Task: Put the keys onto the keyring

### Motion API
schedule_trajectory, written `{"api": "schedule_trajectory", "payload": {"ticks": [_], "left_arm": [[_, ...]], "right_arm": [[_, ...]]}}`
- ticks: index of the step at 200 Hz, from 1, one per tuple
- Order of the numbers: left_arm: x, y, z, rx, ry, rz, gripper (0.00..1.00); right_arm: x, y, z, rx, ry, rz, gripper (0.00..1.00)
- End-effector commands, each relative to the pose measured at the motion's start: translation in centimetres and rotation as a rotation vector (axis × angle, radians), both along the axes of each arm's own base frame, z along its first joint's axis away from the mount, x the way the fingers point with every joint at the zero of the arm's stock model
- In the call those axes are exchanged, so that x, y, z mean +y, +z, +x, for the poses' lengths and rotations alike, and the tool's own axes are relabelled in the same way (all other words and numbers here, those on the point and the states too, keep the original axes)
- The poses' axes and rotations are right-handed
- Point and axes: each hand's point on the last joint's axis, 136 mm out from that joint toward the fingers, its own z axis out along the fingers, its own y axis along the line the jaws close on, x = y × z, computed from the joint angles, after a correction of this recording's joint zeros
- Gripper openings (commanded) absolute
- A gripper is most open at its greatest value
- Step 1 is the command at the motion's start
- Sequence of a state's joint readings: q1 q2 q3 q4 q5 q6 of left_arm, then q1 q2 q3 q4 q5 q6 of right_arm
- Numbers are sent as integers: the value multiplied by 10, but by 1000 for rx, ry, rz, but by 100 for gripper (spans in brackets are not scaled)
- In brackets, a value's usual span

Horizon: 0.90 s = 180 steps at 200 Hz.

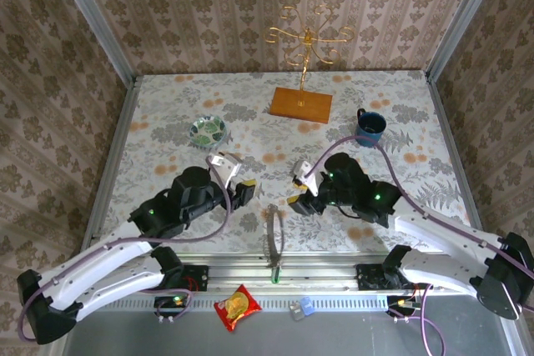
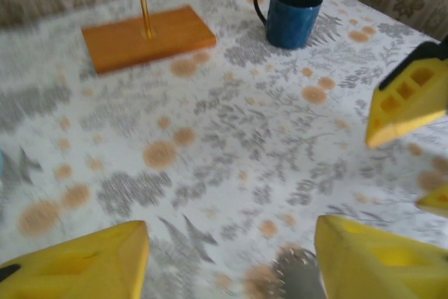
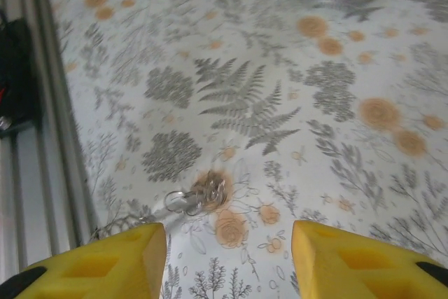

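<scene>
The keyring, a grey-brown strap (image 1: 274, 238), lies lengthwise on the table near the front edge, between the two arms. A key with a green head (image 1: 276, 273) sits at its near end. The yellowish key is not discernible. At the strap's far end, small metal rings (image 3: 187, 201) rest on an orange flower print. My left gripper (image 1: 238, 174) is open just left of that end; a blurred dark strap end (image 2: 302, 278) shows by its right finger. My right gripper (image 1: 299, 187) is open just right of it, hovering with the rings ahead of its left finger (image 3: 119, 260).
A patterned bowl (image 1: 208, 130) stands at the back left and a blue mug (image 1: 370, 124) at the back right. The gold wire stand on its wooden base (image 1: 301, 104) is at the back middle. A red snack packet (image 1: 238, 306) lies off the table's front edge.
</scene>
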State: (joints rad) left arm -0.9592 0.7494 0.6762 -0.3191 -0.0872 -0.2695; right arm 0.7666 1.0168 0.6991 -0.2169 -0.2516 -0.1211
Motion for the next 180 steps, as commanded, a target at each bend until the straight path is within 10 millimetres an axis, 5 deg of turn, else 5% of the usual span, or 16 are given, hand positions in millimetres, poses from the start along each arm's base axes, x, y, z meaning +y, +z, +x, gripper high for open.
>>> {"api": "schedule_trajectory", "payload": {"ticks": [1, 30, 63, 101, 146, 180], "left_arm": [[10, -62, -43, 412, 108, 83, 70], [-16, -81, -65, 464, 95, 179, 76], [-17, -104, -57, 537, 194, 182, 77], [-23, -129, -63, 677, 192, 108, 76], [-26, -146, -67, 778, 174, 28, 71], [-41, -162, -84, 888, 85, 40, 67]], "right_arm": [[-18, -18, 14, 110, -226, 4, 53], [-24, -56, 0, 389, -337, -72, 46], [-31, -84, -23, 673, -475, -134, 50], [-60, -116, -61, 846, -609, -241, 55], [-42, -146, -87, 968, -575, -301, 54], [-25, -163, -85, 1001, -562, -300, 50]]}}
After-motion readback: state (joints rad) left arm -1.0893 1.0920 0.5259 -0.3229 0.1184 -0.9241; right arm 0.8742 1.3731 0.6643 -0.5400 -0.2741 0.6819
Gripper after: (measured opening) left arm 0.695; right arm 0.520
